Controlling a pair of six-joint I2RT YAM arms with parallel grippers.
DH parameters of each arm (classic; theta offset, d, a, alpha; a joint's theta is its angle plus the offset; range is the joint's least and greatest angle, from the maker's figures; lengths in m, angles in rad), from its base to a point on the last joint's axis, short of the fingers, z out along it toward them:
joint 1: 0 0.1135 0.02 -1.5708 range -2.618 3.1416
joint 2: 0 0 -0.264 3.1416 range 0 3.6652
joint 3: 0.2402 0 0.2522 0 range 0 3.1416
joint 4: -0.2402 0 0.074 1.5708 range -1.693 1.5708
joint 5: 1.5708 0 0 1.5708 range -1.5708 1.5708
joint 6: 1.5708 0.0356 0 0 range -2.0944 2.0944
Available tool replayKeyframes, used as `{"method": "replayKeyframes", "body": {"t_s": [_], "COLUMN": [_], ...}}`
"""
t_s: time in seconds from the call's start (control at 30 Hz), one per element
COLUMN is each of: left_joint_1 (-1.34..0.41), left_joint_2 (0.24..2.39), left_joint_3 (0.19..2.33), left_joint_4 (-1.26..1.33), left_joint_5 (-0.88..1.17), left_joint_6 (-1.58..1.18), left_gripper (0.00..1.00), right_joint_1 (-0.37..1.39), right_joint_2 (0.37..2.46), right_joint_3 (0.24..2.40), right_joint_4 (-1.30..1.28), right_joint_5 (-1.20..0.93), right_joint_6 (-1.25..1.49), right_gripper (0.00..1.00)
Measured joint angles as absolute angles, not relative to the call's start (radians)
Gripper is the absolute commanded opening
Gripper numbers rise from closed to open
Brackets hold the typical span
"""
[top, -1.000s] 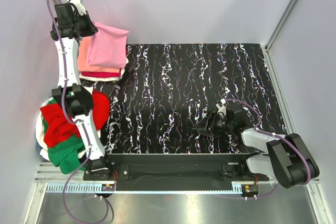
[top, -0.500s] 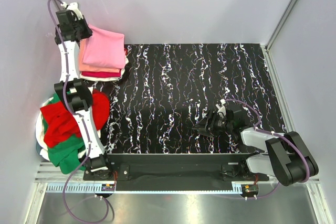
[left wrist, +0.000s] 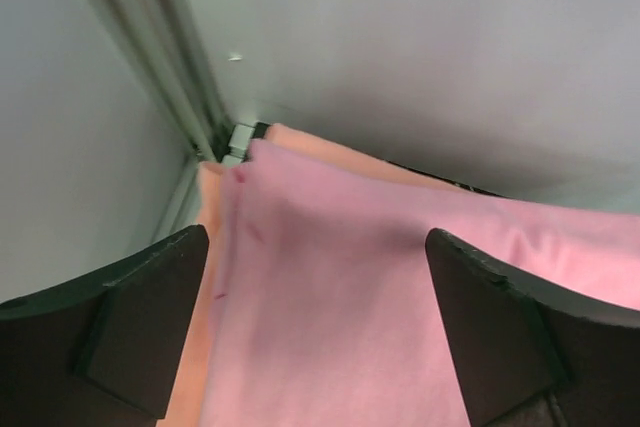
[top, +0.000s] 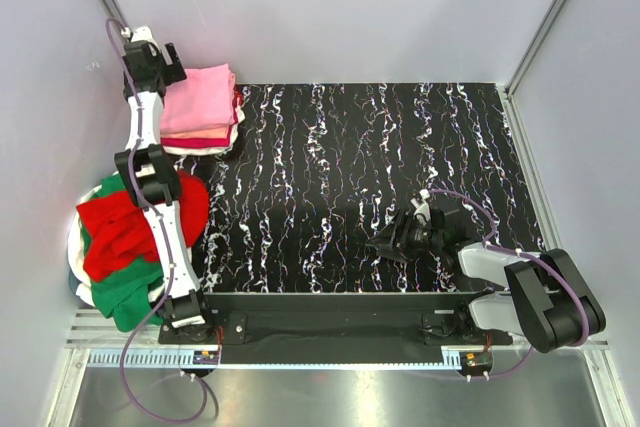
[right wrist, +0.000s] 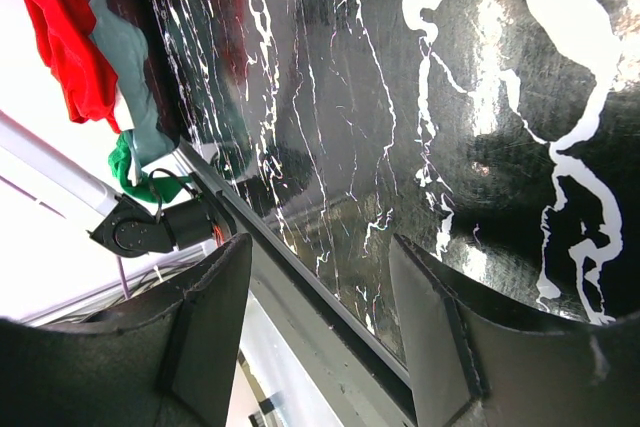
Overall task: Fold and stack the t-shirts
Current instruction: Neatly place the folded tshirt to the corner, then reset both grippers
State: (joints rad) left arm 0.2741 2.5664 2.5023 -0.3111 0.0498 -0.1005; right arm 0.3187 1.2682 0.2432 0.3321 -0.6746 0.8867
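Pink t-shirt [top: 203,97] lies folded just beside the left hand [top: 172,65], fingers spread, empty.

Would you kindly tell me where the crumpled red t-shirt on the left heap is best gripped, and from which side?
Pinch a raised fold in the middle of the red t-shirt, coming down from above. It lies bunched on top of the green t-shirt with no flat edge showing, so a top fold probably lifts it alone. Stay left of the left arm lying across it.
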Motion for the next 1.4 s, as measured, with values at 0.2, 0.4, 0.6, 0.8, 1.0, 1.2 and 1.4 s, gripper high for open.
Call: {"method": "replayKeyframes", "body": {"t_s": [0.2,0.4,0.6,0.8,1.0,1.2,1.4], "left_joint_1": [0.262,0.182,0.028,-0.021,-0.031,-0.035,-0.035], "left_joint_2": [2.466,2.219,1.934,1.641,1.406,1.149,0.796], "left_joint_3": [2.376,2.26,2.183,1.897,1.467,1.137,0.973], "left_joint_4": [-0.274,-0.252,-0.298,-0.452,-0.588,-0.743,-0.794], "left_joint_5": [-0.079,-0.238,-0.374,-0.244,0.033,0.139,0.136], "left_joint_6": [-0.098,-0.059,-0.104,-0.258,-0.356,-0.351,-0.332], "left_gripper": [0.99,0.99,0.99,0.99,0.99,0.99,0.99], "right_joint_1": [0.319,0.319,0.319,0.319,0.319,0.319,0.32], "right_joint_2": [1.266,1.235,1.19,1.155,1.071,1.022,1.003], "right_joint_3": [0.243,0.243,0.243,0.243,0.243,0.26,0.373], "right_joint_4": [0.332,0.332,0.331,0.292,0.246,0.156,0.031], "right_joint_5": [-0.673,-0.672,-0.667,-0.662,-0.642,-0.63,-0.606], "right_joint_6": [0.889,0.895,0.895,0.894,0.889,0.868,0.823], "right_gripper": [0.64,0.65,0.67,0.69,0.71,0.72,0.74]}}
